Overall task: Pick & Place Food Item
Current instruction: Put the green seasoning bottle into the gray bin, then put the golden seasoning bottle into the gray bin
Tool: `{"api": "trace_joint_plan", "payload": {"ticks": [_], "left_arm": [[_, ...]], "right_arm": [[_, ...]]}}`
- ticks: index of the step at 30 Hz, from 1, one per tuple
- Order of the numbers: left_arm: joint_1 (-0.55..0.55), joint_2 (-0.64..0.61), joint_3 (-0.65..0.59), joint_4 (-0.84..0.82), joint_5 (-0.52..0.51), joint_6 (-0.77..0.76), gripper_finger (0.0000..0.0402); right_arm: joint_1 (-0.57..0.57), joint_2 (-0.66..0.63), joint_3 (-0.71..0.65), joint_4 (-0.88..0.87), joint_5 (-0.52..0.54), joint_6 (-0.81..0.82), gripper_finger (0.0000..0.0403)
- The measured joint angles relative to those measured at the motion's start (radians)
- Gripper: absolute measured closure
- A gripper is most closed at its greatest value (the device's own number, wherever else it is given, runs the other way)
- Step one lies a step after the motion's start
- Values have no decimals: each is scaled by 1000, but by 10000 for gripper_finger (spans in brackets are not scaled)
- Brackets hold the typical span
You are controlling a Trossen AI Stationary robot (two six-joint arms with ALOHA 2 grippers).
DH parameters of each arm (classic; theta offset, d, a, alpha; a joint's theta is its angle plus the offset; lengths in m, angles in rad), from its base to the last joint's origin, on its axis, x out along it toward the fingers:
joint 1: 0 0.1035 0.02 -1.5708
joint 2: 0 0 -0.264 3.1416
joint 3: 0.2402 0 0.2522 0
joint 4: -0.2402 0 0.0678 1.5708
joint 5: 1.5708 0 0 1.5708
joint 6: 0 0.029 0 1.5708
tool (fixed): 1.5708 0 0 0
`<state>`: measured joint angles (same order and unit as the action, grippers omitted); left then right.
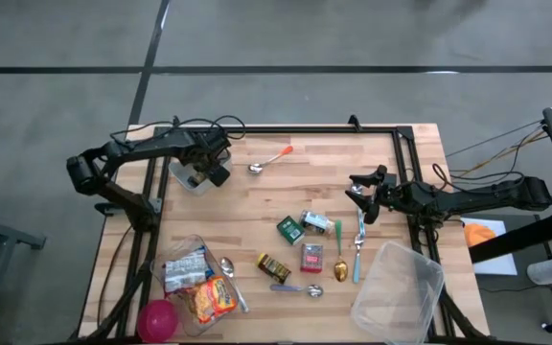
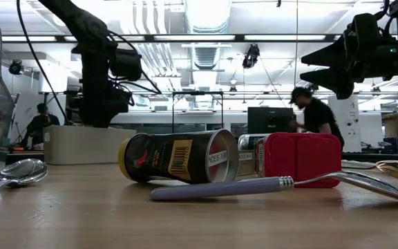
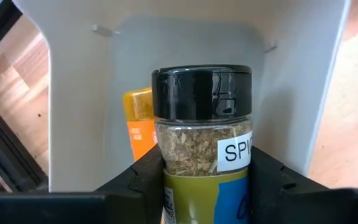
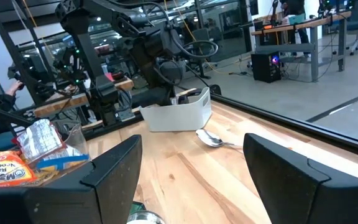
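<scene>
A spice jar [image 3: 204, 124] with a black lid, dried herbs inside and a blue-and-white label sits between the fingers of my left gripper [image 1: 204, 172], which is opening. The gripper points steeply down into a white bin [image 1: 185, 180] at the table's far left. An orange bottle [image 3: 140, 121] lies in the bin behind the jar. My right gripper [image 1: 357, 196] waits open and level at the right side, with nothing between its fingers. My left gripper is around the jar's clear body [image 3: 166, 165] just below the black lid, one finger [image 3: 143, 183] on each side. The fingers come from above, slanting down, and the jar lies along them with its lid end [image 3: 201, 93] ahead, inside the bin's walls [image 3: 185, 37]. Whether the jar touches the bin's floor, I cannot tell.
A clear container [image 1: 199, 283] with snack packets stands near left, beside a pink ball [image 1: 158, 319]. A clear tub [image 1: 399, 292] sits near right. A green box [image 1: 289, 228], dark can [image 2: 178, 157], red packet [image 2: 299, 159] and several spoons lie mid-table.
</scene>
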<state>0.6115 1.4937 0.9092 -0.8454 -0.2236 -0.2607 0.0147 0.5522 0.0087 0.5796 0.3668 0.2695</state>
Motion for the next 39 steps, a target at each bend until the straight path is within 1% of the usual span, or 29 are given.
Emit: {"api": "trace_joint_plan", "payload": {"ticks": [3, 10, 13, 16, 21, 28, 34, 39], "left_arm": [[4, 0, 0, 2, 15, 0, 210], [8, 0, 0, 7, 15, 0, 115], [8, 0, 0, 8, 15, 0, 89], [8, 0, 1, 8, 15, 0, 73], [8, 0, 5, 2, 15, 0, 65], [8, -26, 52, -29, 16, 0, 65], [-2, -115, 86, -24, 15, 0, 65], [-59, -210, 87, 43, 15, -21, 65]], "right_arm": [[0, 0, 0, 0, 0, 0, 126], [0, 0, 0, 0, 0, 0, 126], [0, 0, 0, 0, 0, 0, 126], [0, 0, 0, 0, 0, 0, 126], [0, 0, 0, 0, 0, 0, 126], [0, 0, 0, 0, 0, 0, 126], [0, 0, 0, 0, 0, 0, 126], [0, 0, 0, 0, 0, 0, 126]]}}
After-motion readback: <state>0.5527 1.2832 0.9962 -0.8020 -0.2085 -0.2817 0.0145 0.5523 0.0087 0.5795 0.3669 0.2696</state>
